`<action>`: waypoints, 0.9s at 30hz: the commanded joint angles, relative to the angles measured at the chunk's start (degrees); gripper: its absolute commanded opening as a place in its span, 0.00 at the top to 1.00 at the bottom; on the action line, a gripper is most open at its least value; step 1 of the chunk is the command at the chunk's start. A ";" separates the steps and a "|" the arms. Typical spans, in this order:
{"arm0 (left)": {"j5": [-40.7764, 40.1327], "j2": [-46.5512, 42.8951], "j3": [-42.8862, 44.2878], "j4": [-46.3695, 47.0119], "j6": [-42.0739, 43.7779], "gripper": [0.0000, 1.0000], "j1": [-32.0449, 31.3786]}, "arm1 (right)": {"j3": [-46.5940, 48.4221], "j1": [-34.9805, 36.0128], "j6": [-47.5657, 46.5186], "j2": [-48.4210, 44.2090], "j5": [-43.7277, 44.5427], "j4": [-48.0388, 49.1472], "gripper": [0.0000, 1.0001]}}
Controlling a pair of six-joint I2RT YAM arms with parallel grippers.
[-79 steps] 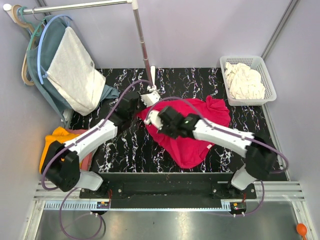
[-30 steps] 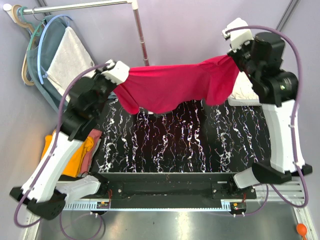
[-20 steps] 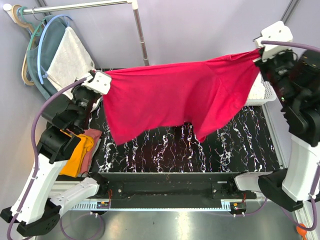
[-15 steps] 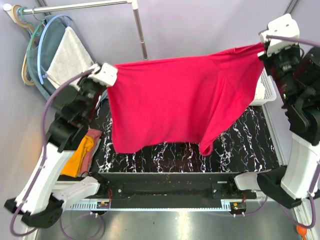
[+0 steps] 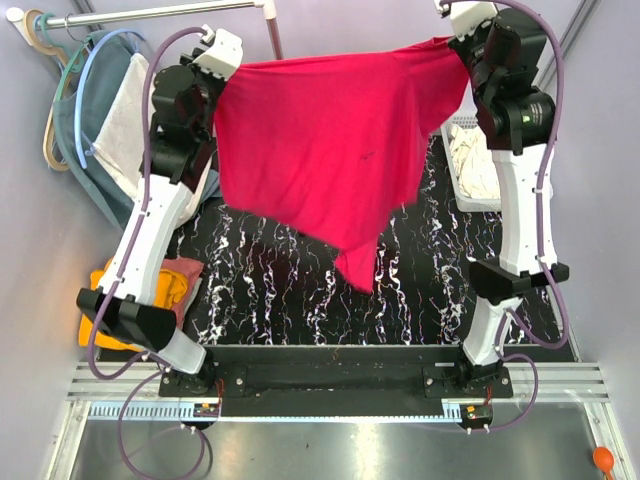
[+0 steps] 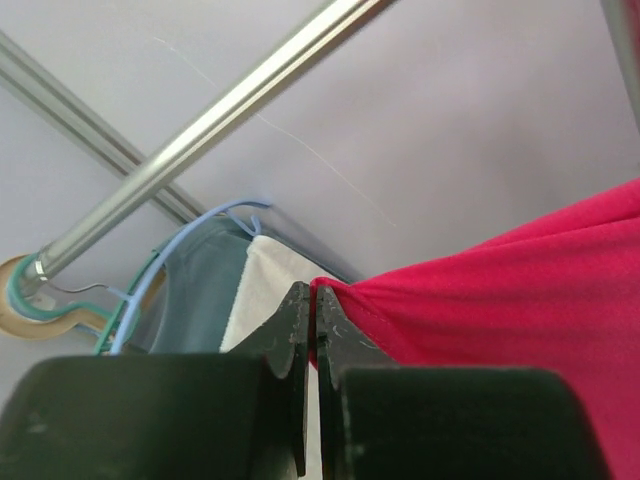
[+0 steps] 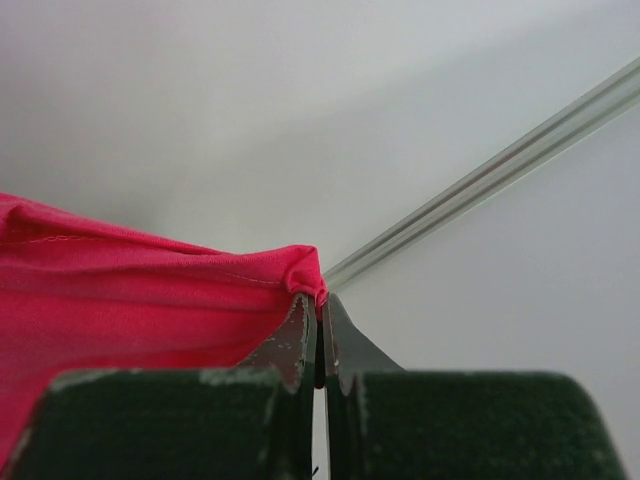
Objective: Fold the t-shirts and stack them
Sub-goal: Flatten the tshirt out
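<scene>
1. Left wrist view: left claw (image 6: 312,300) was clamped shut on one top corner of the crimson-pink t-shirt (image 6: 520,300).
2. Right claw (image 7: 320,305) was pinched shut on the opposite corner.
3. It hung spread between both claws, raised over the counter (image 5: 280,290).
4. Cream-white t-shirt (image 5: 470,165) lay in the basket (image 5: 462,204), far right.

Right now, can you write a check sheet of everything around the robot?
Surface: black white-veined tabletop.
Job's things: bright crimson-pink cotton t-shirt hangs spread between both claws; orange-yellow t-shirt and dusty-pink t-shirt lie at the table's left edge; cream-white t-shirt in white plastic basket.
Clutter: small orange object bottom right, unidentifiable.
Grippers: left claw and right claw shut on the shirt's upper edge.
Cables: purple cables loop along both arms.
Surroundings: metal rail with grey-white and teal hung garments; lilac walls.
</scene>
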 commanded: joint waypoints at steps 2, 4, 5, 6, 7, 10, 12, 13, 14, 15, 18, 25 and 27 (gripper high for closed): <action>-6.24 -0.49 4.30 3.69 0.84 1.00 2.85 | 5.39 -3.82 -4.73 -2.16 6.96 9.23 1.00; -6.59 -1.54 4.48 3.95 0.84 1.00 2.85 | 4.95 -3.73 -5.25 -3.04 7.22 10.64 1.00; -6.51 -2.07 4.39 3.95 1.01 1.00 3.12 | 4.94 -3.73 -5.69 -3.30 7.14 11.52 1.00; -6.59 -2.60 4.31 3.95 0.93 1.00 3.21 | 4.94 -3.73 -5.87 -4.00 7.13 11.61 1.00; -6.51 -4.08 3.43 3.78 0.93 1.00 3.21 | 4.42 -3.73 -5.70 -4.44 7.13 11.61 1.00; -5.19 -8.55 -2.43 5.00 1.63 1.00 3.29 | -3.27 -3.73 -3.77 -9.26 6.52 11.26 1.00; -3.52 -11.20 -6.66 5.09 1.54 1.00 3.29 | -9.09 -3.73 -2.28 -14.69 6.17 11.26 1.00; -2.73 -14.35 -12.16 5.09 1.46 1.00 3.21 | -16.43 -3.73 -1.05 -16.82 5.73 11.26 1.00; -0.73 -16.03 -15.44 5.01 1.19 1.00 3.21 | -20.59 -3.73 -0.43 -19.10 5.12 11.35 1.00; 0.43 -17.79 -18.78 5.01 1.37 1.00 3.03 | -24.72 -3.73 0.27 -23.48 4.16 11.44 1.00; 3.24 -24.47 -32.49 5.27 3.56 1.00 1.89 | -41.33 -3.82 1.77 -31.30 2.22 11.61 1.00; 11.24 -34.50 -55.61 -7.11 7.17 1.00 -3.47 | -74.20 -3.56 5.54 -45.66 -7.35 5.67 1.00; 12.82 -35.29 -58.26 -10.88 7.17 1.00 -5.05 | -77.40 -3.55 8.00 -48.64 -12.19 3.10 1.00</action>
